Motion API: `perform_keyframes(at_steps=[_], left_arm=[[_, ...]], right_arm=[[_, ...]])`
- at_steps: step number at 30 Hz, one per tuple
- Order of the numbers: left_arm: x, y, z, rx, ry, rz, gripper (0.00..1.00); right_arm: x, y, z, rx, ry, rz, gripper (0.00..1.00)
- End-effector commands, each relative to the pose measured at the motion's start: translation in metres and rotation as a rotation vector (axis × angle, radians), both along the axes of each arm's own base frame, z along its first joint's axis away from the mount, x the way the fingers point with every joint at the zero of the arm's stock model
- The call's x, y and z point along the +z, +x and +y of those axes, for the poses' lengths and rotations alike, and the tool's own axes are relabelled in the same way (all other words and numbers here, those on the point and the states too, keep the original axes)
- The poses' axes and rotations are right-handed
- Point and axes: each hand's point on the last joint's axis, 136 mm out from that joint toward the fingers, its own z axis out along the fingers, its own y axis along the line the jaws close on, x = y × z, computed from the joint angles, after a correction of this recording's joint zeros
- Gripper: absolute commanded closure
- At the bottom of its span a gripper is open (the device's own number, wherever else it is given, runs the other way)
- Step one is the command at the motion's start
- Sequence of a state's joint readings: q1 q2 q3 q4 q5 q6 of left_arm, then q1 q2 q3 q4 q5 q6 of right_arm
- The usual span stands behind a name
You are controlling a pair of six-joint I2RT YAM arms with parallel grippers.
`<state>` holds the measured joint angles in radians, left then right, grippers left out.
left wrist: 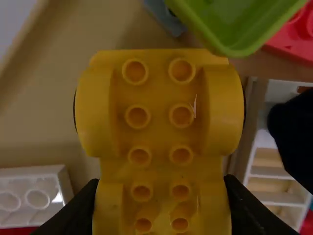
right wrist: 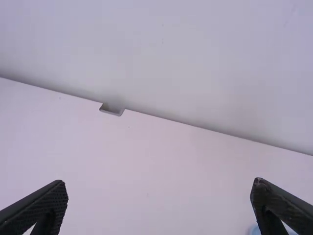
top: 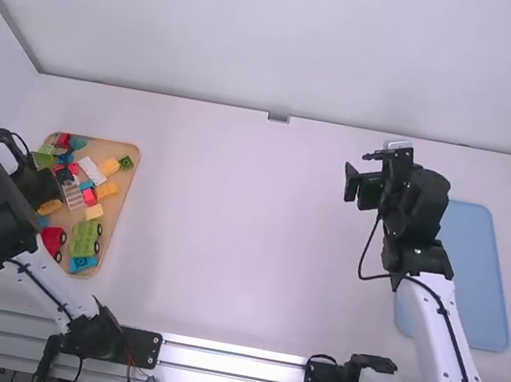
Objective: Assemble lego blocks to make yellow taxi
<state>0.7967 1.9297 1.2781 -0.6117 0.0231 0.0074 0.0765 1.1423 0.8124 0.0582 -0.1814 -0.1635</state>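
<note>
The left gripper (left wrist: 162, 181) is grasping the yellow car base (left wrist: 159, 112), one finger pressed to each flank, with the base over the wooden tray (top: 127, 181) at the table's left side. The right gripper (right wrist: 160, 182) is spread wide with nothing between its fingers. The base should be light and stiff, hard to crush but smooth enough to slip if pinched off-centre; its wheels may roll or turn under a poor hold. The best place to take it is low on the straight sides, between the wheel arches, leaving the studs free for pressing blocks down. A green block (left wrist: 234, 19) and a white brick (left wrist: 32, 196) lie close by and could be nudged as the base is lifted. Beyond the tray spreads the smooth white table (top: 247, 239), where a pressed build might skid unless steadied by the other gripper. A pale blue mat (top: 476, 277) lies on the right; a plain pale wall (top: 281, 38) stands behind, and a metal rail (top: 231, 364) runs along the near edge.
</note>
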Motion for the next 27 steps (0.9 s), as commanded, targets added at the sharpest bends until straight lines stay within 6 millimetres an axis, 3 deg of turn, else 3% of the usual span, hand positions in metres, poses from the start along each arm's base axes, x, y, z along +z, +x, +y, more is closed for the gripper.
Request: perform_keyframes(at_steps=[1,2,4,6,8,9,11,15,16,17,18,19,20,22,27], left_arm=[[0.053,0.025,-0.013,-0.066,0.072,-0.101,0.78],[0.056,0.027,-0.017,-0.086,0.072,-0.104,0.78],[0.076,0.049,-0.064,-0.329,0.048,-0.147,0.86],[0.083,0.062,-0.098,-0.479,0.031,-0.159,0.88],[0.084,0.073,-0.144,-0.673,0.017,-0.138,0.89],[0.083,0.075,-0.152,-0.706,0.016,-0.134,0.89],[0.080,0.080,-0.211,-0.957,0.001,-0.097,0.89],[0.079,0.085,-0.287,-1.329,0.029,-0.091,0.90],[0.079,0.085,-0.297,-1.381,0.036,-0.093,0.90],[0.078,0.084,-0.329,-1.525,0.048,-0.109,0.89],[0.078,0.082,-0.346,-1.597,0.056,-0.118,0.88],[0.076,0.077,-0.372,-1.696,0.066,-0.128,0.91],[0.075,0.077,-0.375,-1.708,0.067,-0.129,0.95],[0.067,0.058,-0.420,-1.888,0.070,-0.129,0.99],[0.038,0.031,-0.473,-2.154,0.102,-0.084,0.99]], right_arm=[[0.018,0.004,0.002,0.006,0.006,-0.032,0.01],[0.017,0.004,0.002,0.006,0.006,-0.030,0.01],[0.015,0.003,0.002,0.006,0.005,-0.019,0.01],[0.014,0.003,0.001,0.005,0.005,-0.016,0.01],[0.014,0.003,0.002,0.005,0.005,-0.016,0.01],[0.014,0.003,0.002,0.006,0.005,-0.017,0.01],[0.014,0.003,0.002,0.007,0.005,-0.017,0.01],[0.014,0.003,0.002,0.007,0.005,-0.017,0.01],[0.014,0.003,0.002,0.007,0.005,-0.017,0.01],[0.014,0.003,0.002,0.007,0.005,-0.017,0.01],[0.015,0.003,0.002,0.007,0.005,-0.018,0.01],[0.015,0.003,0.002,0.006,0.005,-0.018,0.01],[0.015,0.002,0.002,0.007,0.005,-0.018,0.01],[0.015,0.002,0.002,0.007,0.005,-0.018,0.01],[0.015,0.003,0.002,0.006,0.005,-0.018,0.01]])
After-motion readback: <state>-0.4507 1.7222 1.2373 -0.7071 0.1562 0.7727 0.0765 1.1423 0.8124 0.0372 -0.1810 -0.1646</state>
